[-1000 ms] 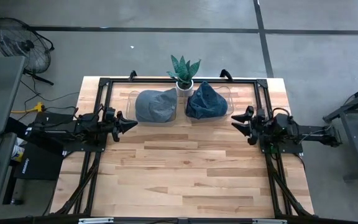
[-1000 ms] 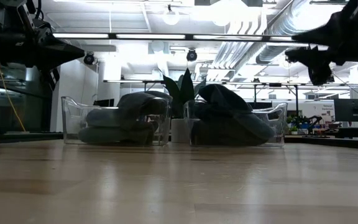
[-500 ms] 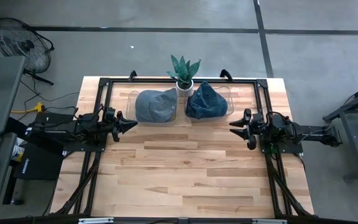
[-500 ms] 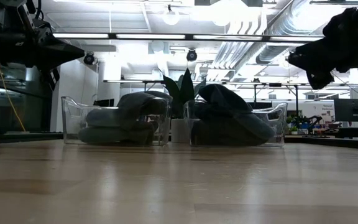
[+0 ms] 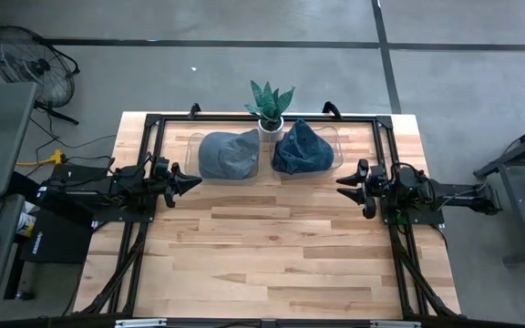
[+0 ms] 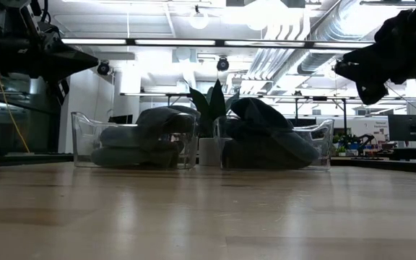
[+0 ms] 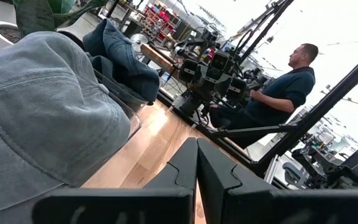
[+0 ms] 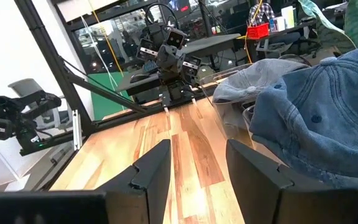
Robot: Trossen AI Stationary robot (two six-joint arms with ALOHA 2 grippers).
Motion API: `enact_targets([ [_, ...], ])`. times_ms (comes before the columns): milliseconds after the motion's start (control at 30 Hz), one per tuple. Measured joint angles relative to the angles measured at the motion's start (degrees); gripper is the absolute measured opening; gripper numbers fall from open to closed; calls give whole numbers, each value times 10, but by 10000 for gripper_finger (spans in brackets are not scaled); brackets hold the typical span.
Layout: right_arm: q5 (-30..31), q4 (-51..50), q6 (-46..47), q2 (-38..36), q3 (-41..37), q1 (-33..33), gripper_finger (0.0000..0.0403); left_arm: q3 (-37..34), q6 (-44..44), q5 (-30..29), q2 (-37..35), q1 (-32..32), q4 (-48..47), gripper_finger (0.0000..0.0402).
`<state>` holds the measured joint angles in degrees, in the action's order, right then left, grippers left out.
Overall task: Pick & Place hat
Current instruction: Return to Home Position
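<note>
"Gray hat (image 5: 229, 155), from above: where does it lie?"

"In the left transparent bin (image 5: 192, 146), just left of the potted plant (image 5: 271, 102). The dark blue hat (image 5: 302, 148) fills the right transparent bin (image 5: 337, 137), just right of the plant. With both hats binned, I judge the sorting done. That would explain why the arms sit at the table's (image 5: 272, 264) side edges, the left pincer (image 5: 194, 180) well left of the plant and the right pincer (image 5: 350, 189) well right of it. A floor fan (image 5: 30, 59) stands off the table, far left of the plant."

"And level with the table?"

"The hats bulge above their bin walls either side of the plant. Both pincers hang high, clear of the bins, so nothing lies in their way."

"The left wrist camera?"

"The left pincer's fingers (image 7: 185, 168) are pressed together, holding nothing. The gray hat looms close, with the dark blue one beyond it. Farther off are the right arm (image 7: 210, 68) and a seated person (image 7: 284, 93), away from the table."

"And the right wrist?"

"Its fingers (image 8: 151, 165) stand apart, with nothing held. The dark blue hat is nearest and the gray one is behind it. The left arm (image 8: 166, 62) is across the table. Neither hat is touched."
</note>
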<state>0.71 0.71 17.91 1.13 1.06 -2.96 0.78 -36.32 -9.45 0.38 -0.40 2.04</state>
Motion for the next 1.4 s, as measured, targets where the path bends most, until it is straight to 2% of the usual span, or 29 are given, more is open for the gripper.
enact_targets([
  [1400, -1, 2, 0, 0, 0, 0, 154, 0, 0, 0, 0, 0, 0, 1],
])
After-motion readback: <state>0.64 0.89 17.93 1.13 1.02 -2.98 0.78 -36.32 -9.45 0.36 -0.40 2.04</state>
